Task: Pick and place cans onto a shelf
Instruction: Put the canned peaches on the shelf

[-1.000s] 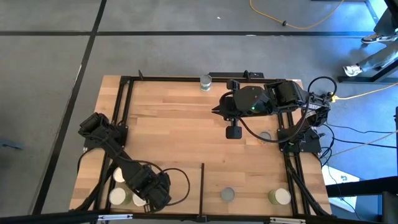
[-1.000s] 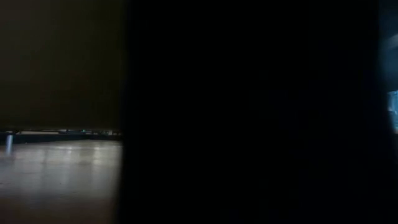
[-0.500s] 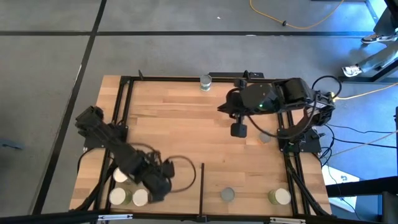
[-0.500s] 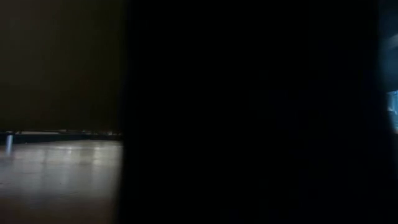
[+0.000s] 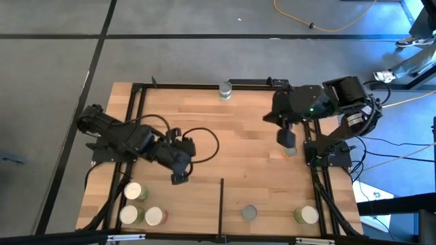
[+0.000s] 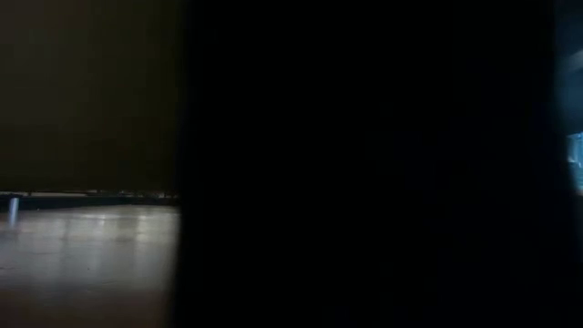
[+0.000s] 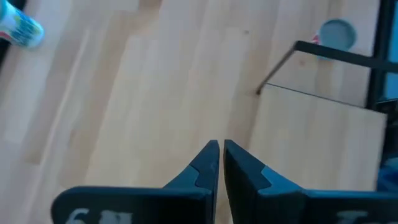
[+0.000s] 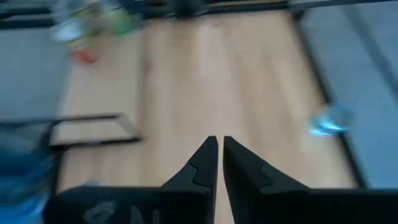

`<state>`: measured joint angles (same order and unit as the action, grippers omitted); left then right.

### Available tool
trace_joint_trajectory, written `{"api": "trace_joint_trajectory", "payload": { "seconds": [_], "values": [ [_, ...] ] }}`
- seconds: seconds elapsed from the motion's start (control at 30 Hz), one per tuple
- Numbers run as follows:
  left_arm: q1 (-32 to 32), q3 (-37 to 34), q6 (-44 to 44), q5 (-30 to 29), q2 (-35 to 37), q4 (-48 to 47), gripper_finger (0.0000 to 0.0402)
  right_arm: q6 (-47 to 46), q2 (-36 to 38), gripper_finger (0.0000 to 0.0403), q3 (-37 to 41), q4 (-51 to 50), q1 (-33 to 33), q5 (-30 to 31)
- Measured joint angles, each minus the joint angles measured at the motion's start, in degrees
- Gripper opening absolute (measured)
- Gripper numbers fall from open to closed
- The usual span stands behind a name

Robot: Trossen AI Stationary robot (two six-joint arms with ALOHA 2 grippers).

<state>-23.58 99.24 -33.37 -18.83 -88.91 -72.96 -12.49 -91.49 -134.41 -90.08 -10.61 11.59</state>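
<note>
Three cans (image 5: 134, 192) (image 5: 127, 215) (image 5: 154, 216) stand on their bases in the near left corner of the pale wood shelf (image 5: 204, 129). Other cans stand at the far edge (image 5: 225, 90), near the right rail (image 5: 292, 151) and along the near edge (image 5: 249, 213) (image 5: 306, 215). My left gripper (image 5: 180, 175) is shut and empty over bare wood, left of the black divider strip (image 5: 221, 201); the left wrist view (image 7: 217, 152) shows the strip (image 7: 277, 70) and a grey-topped can (image 7: 336, 32) ahead. My right gripper (image 5: 286, 137) is shut and empty (image 8: 217, 148), just beside the can near the right rail.
Black frame rails (image 5: 133, 129) (image 5: 315, 177) edge the wood. Cables trail from both arms. A dark object right in front of the camera blocks most of the low view (image 6: 364, 164). The middle of the wood is bare.
My left gripper has gone from over the near left cans toward the far edge and the right, to the bare wood by the divider; the third can there now shows. My right gripper has gone toward the table's right edge, beside the can near the right rail.
</note>
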Motion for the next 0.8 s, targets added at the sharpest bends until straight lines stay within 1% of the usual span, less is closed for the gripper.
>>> {"api": "trace_joint_trajectory", "payload": {
  "seconds": [0.1,0.23,0.3,0.37,0.5,0.63,0.73,0.8],
  "values": [
    [1.57,0.0,3.85,-0.04,0.05,0.18,0.0016,3.05,0.81,0.0029,0.02,0.03,-0.05,-9.47],
    [3.37,0.0,4.58,0.07,0.05,0.17,0.0016,3.25,2.99,0.0029,1.57,0.22,-1.75,-19.49],
    [3.87,0.0,5.0,0.05,0.05,0.17,0.0016,1.25,4.82,0.0029,4.18,0.24,-3.14,-21.77],
    [3.93,0.0,5.47,-0.06,0.05,0.17,0.0016,-1.13,7.66,0.0029,7.98,0.23,-4.79,-21.9],
    [3.75,0.0,5.51,0.35,0.05,0.17,0.0016,-9.87,14.55,0.0029,17.17,0.09,-8.68,-22.52],
    [3.66,0.0,5.49,0.31,0.05,0.16,0.0016,-22.69,20.43,0.0029,26.87,0.0,-12.85,-26.19],
    [3.66,0.0,5.49,0.31,0.05,0.17,0.0016,-33.19,23.36,0.0029,33.33,-0.04,-16.03,-30.95],
    [3.66,0.0,5.49,0.32,0.05,0.15,0.0016,-37.94,24.44,0.0029,37.2,-0.07,-17.31,-35.27]
  ]
}}
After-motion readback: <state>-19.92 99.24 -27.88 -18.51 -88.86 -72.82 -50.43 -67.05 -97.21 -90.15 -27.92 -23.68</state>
